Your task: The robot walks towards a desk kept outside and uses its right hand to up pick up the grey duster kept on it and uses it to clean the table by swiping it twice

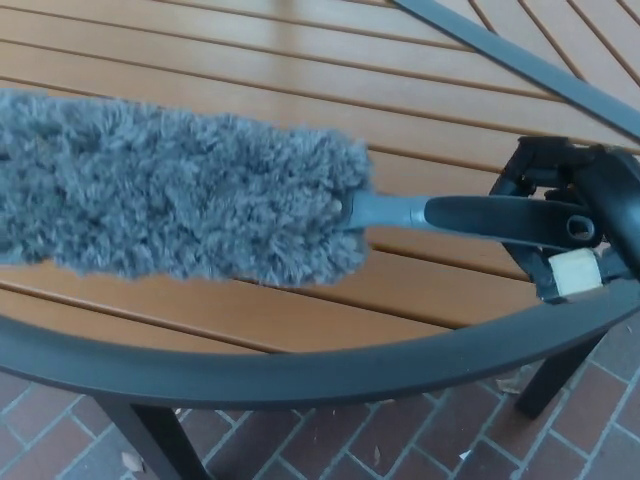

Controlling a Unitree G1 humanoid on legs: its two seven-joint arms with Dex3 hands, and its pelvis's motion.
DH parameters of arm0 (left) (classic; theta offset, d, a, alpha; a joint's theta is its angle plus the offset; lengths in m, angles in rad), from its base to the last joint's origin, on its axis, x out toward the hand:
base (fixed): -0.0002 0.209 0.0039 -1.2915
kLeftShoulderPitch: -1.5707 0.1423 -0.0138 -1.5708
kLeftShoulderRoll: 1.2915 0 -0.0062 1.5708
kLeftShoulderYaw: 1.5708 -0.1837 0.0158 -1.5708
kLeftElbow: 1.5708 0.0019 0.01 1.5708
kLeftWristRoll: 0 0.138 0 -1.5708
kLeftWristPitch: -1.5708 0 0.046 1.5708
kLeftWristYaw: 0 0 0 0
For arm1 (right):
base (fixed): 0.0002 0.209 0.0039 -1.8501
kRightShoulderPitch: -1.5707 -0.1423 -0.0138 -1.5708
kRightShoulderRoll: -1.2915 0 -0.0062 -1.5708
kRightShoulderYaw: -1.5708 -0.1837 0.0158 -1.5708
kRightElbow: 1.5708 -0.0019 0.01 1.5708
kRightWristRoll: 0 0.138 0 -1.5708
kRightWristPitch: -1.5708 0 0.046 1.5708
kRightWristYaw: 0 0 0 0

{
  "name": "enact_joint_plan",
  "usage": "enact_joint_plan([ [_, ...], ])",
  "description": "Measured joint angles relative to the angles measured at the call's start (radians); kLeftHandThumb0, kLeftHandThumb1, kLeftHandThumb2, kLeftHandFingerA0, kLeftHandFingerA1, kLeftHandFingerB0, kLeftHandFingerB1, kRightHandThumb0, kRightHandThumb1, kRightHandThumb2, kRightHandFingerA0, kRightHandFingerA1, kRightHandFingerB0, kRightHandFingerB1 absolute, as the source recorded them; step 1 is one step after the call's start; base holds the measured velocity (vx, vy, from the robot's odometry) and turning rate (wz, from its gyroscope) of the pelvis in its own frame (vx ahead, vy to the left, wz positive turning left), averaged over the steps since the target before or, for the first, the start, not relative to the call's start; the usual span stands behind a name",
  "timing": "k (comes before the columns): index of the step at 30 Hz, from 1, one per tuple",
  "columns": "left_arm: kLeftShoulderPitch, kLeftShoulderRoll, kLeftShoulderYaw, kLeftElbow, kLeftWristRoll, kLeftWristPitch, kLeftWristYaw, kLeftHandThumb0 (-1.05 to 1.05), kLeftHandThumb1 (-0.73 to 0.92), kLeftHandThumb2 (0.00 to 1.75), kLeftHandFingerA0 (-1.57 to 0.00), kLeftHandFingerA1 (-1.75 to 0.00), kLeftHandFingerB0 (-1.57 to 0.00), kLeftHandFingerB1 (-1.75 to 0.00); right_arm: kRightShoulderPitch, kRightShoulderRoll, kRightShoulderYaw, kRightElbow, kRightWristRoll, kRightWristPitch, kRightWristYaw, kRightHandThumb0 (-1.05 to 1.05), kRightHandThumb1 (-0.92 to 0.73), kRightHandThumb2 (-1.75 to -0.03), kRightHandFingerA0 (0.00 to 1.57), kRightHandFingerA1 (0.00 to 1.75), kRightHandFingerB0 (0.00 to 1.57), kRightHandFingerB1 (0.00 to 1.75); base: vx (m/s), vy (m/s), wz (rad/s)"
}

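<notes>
Duster in my grasp, its fluffy grey head stretched across the left half of the view, running off the picture's left edge and ending in a rounded tip near the middle; the pile looks thick and shaggy, and it lies over the slatted top of the table, though I cannot tell whether the fibres touch the wood or hang just above it. From the head's right end a short blue-grey neck leads into a black handle, which runs nearly level to the right and has a small hole near its far end. My right hand is at the right edge of the view, its black fingers curled round the handle's end, so it is clamped on the duster; a pale square pad shows on the underside of the hand. My left hand does not show. The tabletop is made of orange-brown wooden slats with dark gaps between them, running slightly downhill from left to right in the picture, and a dark grey metal rim curves along the near edge below the duster. A dark grey bar crosses the top right corner on a slant. Under the rim, dark table legs stand on reddish brick paving
</notes>
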Motion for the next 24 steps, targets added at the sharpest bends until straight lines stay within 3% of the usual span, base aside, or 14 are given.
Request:
enact_joint_plan([
  [3, 0.004, 0.000, -0.005, 0.000, 0.001, 0.000, 0.001, -0.77, 0.42, 0.80, -0.25, -0.44, -0.18, -0.39, -0.056, 0.074, -0.067, 0.041, 0.031, 0.056, 0.000, -0.24, -0.43, -1.32, 0.98, 1.75, 0.79, 1.73, 0.00, 0.000, 0.00],
  [11, 0.015, -0.003, -0.006, 0.000, 0.000, 0.000, 0.005, -0.75, 0.41, 0.79, -0.25, -0.44, -0.17, -0.39, -0.182, 0.236, -0.230, 0.241, 0.090, 0.185, -0.060, -0.23, -0.53, -1.23, 1.03, 1.75, 0.83, 1.68, 0.00, 0.000, 0.00],
  [13, 0.015, -0.004, -0.004, 0.000, 0.000, 0.000, 0.005, -0.75, 0.41, 0.79, -0.25, -0.44, -0.17, -0.39, -0.189, 0.246, -0.235, 0.288, 0.089, 0.191, -0.080, -0.23, -0.53, -1.23, 1.03, 1.75, 0.83, 1.68, 0.00, 0.000, 0.00],
  [14, 0.014, -0.005, -0.003, 0.000, -0.001, 0.000, 0.004, -0.76, 0.42, 0.81, -0.27, -0.45, -0.16, -0.39, -0.193, 0.251, -0.237, 0.333, 0.088, 0.197, -0.101, -0.30, -0.60, -1.11, 1.02, 1.75, 0.74, 1.70, 0.00, 0.000, 0.00],
  [17, 0.015, -0.006, -0.004, 0.001, 0.000, 0.000, 0.006, -0.75, 0.42, 0.79, -0.28, -0.45, -0.18, -0.39, -0.201, 0.252, -0.222, 0.415, 0.073, 0.207, -0.151, -0.26, -0.59, -1.14, 1.02, 1.75, 0.75, 1.68, 0.00, 0.000, 0.00],
  [18, 0.014, -0.006, -0.006, 0.000, 0.001, 0.000, 0.009, -0.76, 0.42, 0.79, -0.26, -0.45, -0.17, -0.39, -0.208, 0.245, -0.197, 0.459, 0.054, 0.208, -0.179, -0.29, -0.65, -1.01, 0.88, 1.75, 0.67, 1.38, 0.00, 0.000, 0.00],
  [23, 0.009, -0.006, -0.005, -0.005, 0.001, -0.001, 0.009, -0.75, 0.42, 0.79, -0.29, -0.46, -0.18, -0.40, -0.213, 0.153, -0.041, 0.590, -0.022, 0.165, -0.226, -0.28, -0.71, -0.95, 0.85, 1.75, 0.66, 1.42, 0.00, 0.000, 0.00],
  [24, 0.009, -0.006, -0.005, -0.006, 0.000, -0.001, 0.009, -0.74, 0.42, 0.79, -0.30, -0.46, -0.18, -0.40, -0.213, 0.135, -0.015, 0.612, -0.036, 0.152, -0.236, -0.29, -0.80, -0.74, 0.87, 1.34, 0.66, 0.74, 0.00, 0.000, 0.00],
])
